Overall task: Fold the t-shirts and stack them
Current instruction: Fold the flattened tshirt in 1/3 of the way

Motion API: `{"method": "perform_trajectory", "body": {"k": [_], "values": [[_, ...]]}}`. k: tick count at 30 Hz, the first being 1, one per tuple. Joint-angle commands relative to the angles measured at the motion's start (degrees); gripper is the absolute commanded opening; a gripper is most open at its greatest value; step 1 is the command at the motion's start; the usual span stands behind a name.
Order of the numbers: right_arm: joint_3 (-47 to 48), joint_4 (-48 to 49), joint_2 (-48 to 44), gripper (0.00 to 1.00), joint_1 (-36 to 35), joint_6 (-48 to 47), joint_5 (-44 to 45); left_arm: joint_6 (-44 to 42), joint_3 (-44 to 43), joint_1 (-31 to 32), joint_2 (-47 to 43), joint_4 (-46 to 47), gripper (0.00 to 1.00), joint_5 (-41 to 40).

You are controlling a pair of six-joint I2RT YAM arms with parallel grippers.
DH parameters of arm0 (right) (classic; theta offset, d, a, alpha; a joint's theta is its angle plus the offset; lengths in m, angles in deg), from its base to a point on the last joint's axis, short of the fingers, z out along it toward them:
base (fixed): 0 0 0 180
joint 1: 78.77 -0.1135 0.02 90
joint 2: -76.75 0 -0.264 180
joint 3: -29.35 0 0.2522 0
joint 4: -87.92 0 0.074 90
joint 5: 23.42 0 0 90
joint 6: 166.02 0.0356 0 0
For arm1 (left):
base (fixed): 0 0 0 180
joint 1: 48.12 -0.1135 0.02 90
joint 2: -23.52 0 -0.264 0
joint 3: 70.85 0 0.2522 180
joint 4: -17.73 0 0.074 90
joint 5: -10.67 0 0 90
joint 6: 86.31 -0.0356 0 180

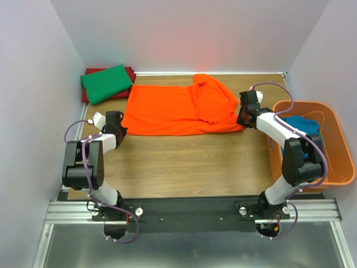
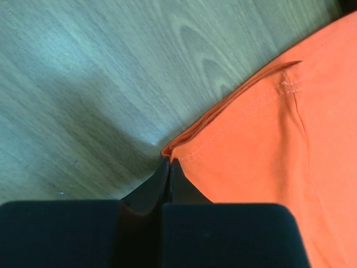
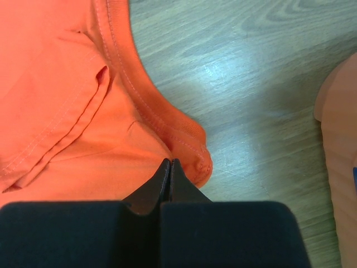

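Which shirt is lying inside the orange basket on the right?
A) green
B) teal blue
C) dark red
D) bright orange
B: the teal blue t-shirt shows inside the orange basket; the green t-shirt lies on the dark red t-shirt at the far left.

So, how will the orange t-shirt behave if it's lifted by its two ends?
Probably floppy: the orange t-shirt lies flat in creased, folded layers, so it should sag between the left tool and right tool, both shut on its edges. Likely light, being thin hemmed cloth. The folded-over part may slide open on lifting.
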Motion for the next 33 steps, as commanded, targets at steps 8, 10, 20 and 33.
{"method": "perform_trajectory", "body": {"k": [8,10,20,33], "values": [[-3.5,-3.6,-4.8,0.03,2.3,0.4,0.7,0.5,-1.3,-0.5,-8.8,-14.4,0.00,-9.0],[-5.0,-4.5,-6.8,0.04,2.7,0.8,0.6,-0.1,-0.1,-1.2,-13.0,-15.8,0.00,-9.3],[-13.3,-7.7,-18.6,0.08,2.8,4.8,-5.9,-0.1,8.2,-2.4,-26.9,-21.5,0.00,-10.7],[-26.0,-8.8,-32.6,0.63,2.7,16.1,-11.2,3.3,13.9,-2.8,-39.0,-26.5,0.32,-10.1]]}}
